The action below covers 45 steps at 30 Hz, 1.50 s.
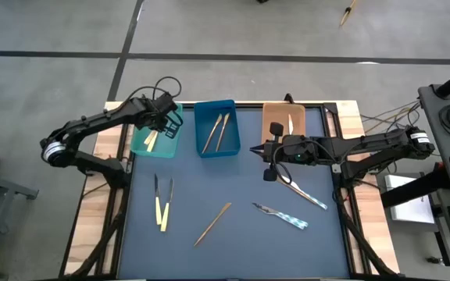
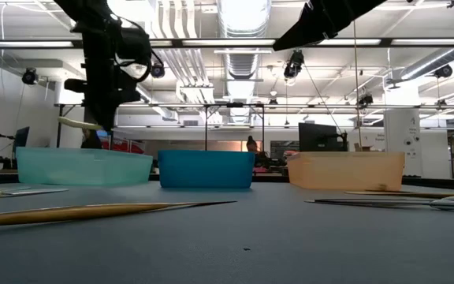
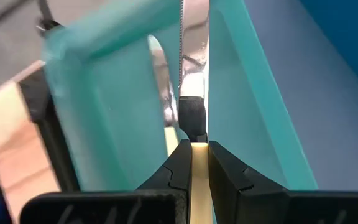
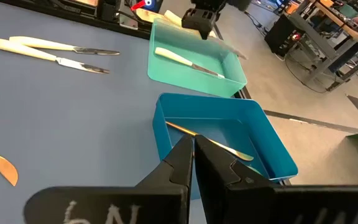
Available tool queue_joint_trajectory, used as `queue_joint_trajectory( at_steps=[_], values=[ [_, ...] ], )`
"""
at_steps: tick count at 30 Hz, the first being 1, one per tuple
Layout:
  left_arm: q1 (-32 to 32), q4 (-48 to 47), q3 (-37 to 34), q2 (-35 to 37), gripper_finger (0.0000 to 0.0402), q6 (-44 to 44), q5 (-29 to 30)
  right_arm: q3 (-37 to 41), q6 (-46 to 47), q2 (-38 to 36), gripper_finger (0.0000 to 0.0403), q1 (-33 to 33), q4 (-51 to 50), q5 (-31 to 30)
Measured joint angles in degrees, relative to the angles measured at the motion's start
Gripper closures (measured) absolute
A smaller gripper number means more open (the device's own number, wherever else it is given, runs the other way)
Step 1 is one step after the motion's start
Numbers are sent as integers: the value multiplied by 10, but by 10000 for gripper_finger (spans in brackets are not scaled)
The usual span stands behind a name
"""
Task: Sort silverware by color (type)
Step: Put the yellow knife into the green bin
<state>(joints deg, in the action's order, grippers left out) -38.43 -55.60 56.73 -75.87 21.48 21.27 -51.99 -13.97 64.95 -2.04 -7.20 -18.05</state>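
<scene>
My left gripper [image 1: 165, 119] hangs over the teal tray [image 1: 141, 145], shut on a cream-handled knife [image 3: 198, 163]. Another cream knife [image 4: 188, 62] lies flat in that tray. My right gripper [image 4: 193, 147] is shut on nothing and hovers above the mat between the blue tray [image 1: 231, 125] and the orange tray [image 1: 270, 117]. The blue tray holds two wooden pieces [image 1: 217, 133]. On the mat lie two cream knives [image 1: 162, 203], a wooden knife [image 1: 212, 224], a silver knife [image 1: 303, 192] and a pale blue-handled piece [image 1: 283, 215]. My left gripper pinches the knife's cream handle [image 3: 198, 155] between its two fingers, which come at it from above. The serrated blade [image 3: 181, 43] runs on ahead past the fingertips. The knife is lifted clear above the teal tray; in the low view its cream end [image 2: 77, 124] sticks out about level.
The three trays stand side by side along the mat's far edge. The orange tray holds a pale piece [image 1: 290, 125]. Bare wooden table strips [image 1: 108, 148] flank the dark mat. Open mat lies between the loose silverware near the middle.
</scene>
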Motion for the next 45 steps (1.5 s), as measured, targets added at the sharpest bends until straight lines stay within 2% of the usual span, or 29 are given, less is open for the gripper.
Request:
queue_joint_trajectory(
  at_steps=[3, 23, 32, 45],
  values=[
    [-7, 0, 0, -20, 389, -6, -18, 0, 0, 0, 394, 0, 0, 0],
    [-68, 22, 0, -123, 389, -17, -45, 4, 8, 0, 394, 0, -10, 0],
    [-75, 26, 0, -145, 389, -20, -70, 8, 9, 0, 394, 5, -2, 0],
    [-75, 47, 0, -199, 389, -19, -68, 10, 13, 0, 394, 6, 2, 0]
  ],
)
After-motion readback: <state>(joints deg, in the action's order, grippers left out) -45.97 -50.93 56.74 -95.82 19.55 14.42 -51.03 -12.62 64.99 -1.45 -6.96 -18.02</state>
